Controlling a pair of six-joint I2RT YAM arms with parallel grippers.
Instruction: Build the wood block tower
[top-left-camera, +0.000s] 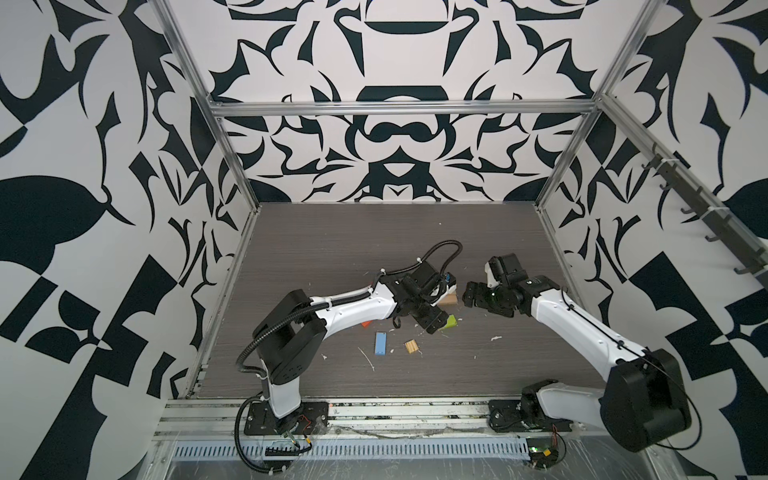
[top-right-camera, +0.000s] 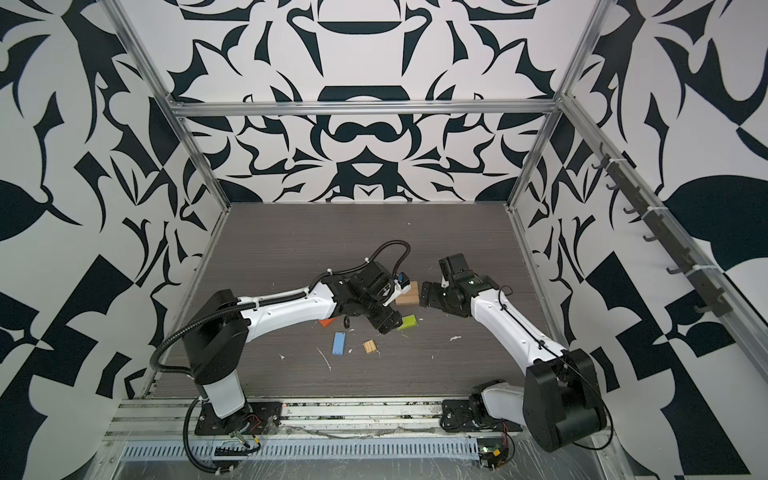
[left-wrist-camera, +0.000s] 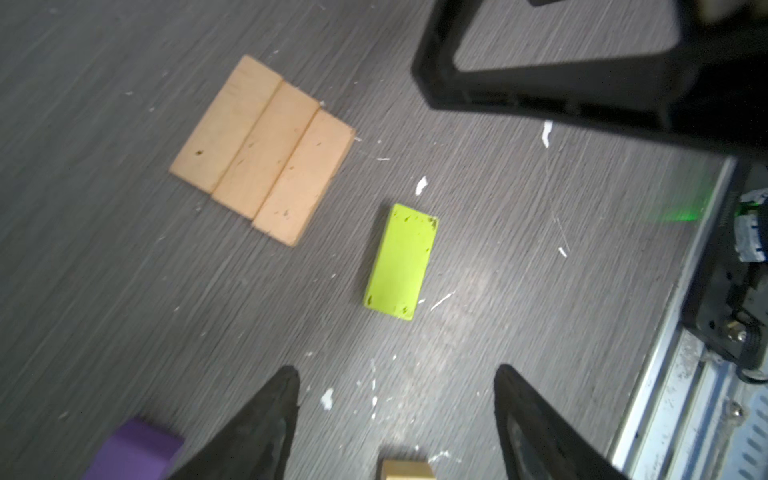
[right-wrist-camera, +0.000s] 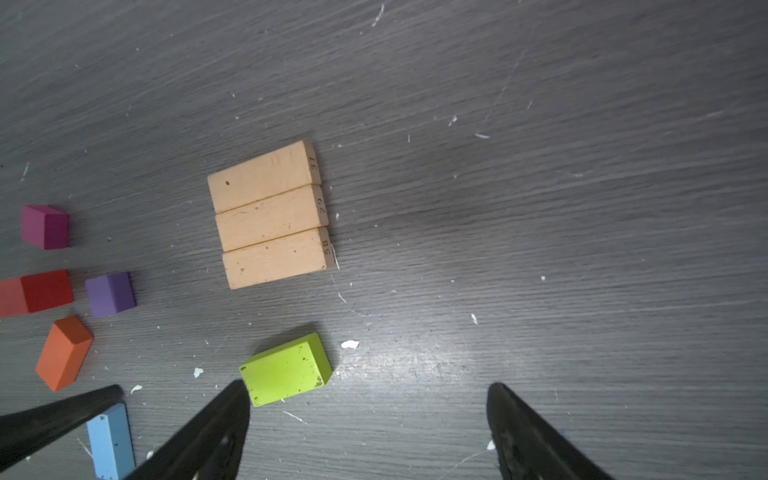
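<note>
Three tan planks lie flat, side by side, on the dark table; they also show in the left wrist view and in both top views, with nothing on top of them. A lime green block lies flat just in front of them. My left gripper hangs open over the table beside the green block, holding nothing. My right gripper is also open and empty, and one of its fingertips is close to the green block.
Loose wood blocks lie left of the planks: magenta cube, red block, purple cube, orange block, light blue block and ridged tan square. A left gripper finger reaches in near the blue block. White scraps litter the table.
</note>
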